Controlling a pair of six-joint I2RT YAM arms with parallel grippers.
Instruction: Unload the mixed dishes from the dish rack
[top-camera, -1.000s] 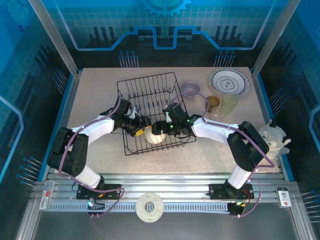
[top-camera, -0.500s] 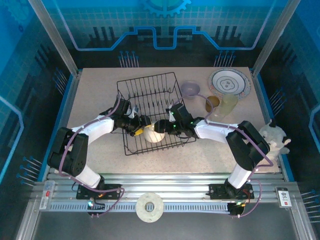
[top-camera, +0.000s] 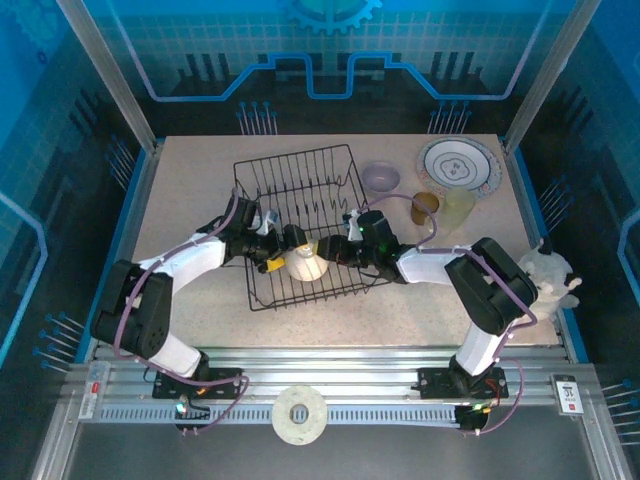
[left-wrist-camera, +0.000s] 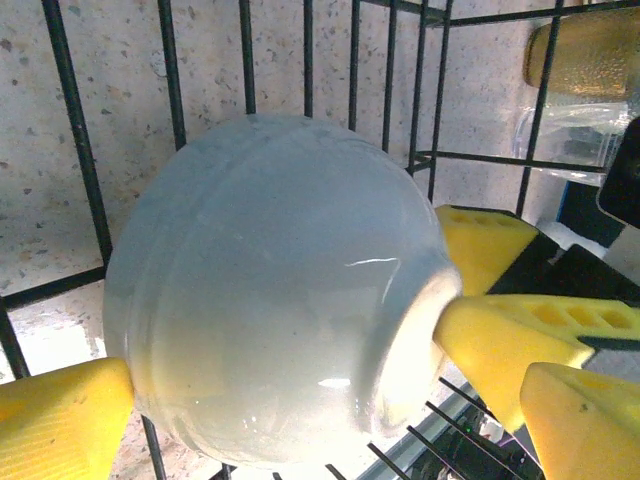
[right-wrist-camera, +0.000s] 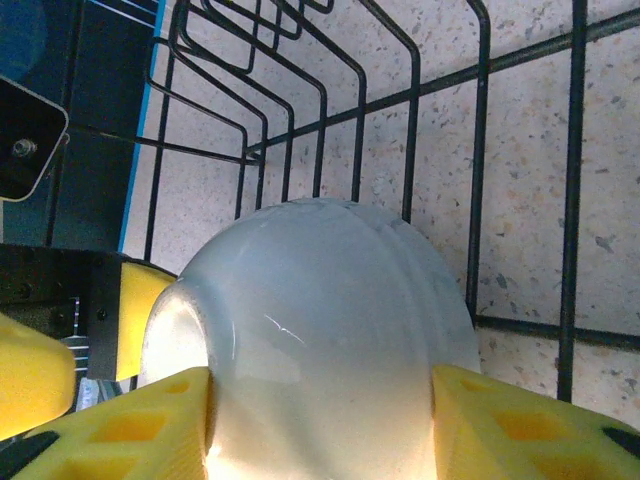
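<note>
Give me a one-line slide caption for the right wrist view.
Right gripper grips the small cream bowl between its yellow fingers inside the black wire dish rack.

— Any lettering you can make out?

— Barely. There's a white tag (top-camera: 568, 395) on the metal rail (top-camera: 400, 385) at the near right, seen from above. It has dark marks, maybe a couple of characters, but they're too small to read.

— And on the left?

— A second white tag (top-camera: 96, 378) at that end of the rail, with a spot of red on it. Its print is just as illegible.

— The back wall?

— A blue gear emblem (top-camera: 330, 12), a drawing rather than words.
</note>
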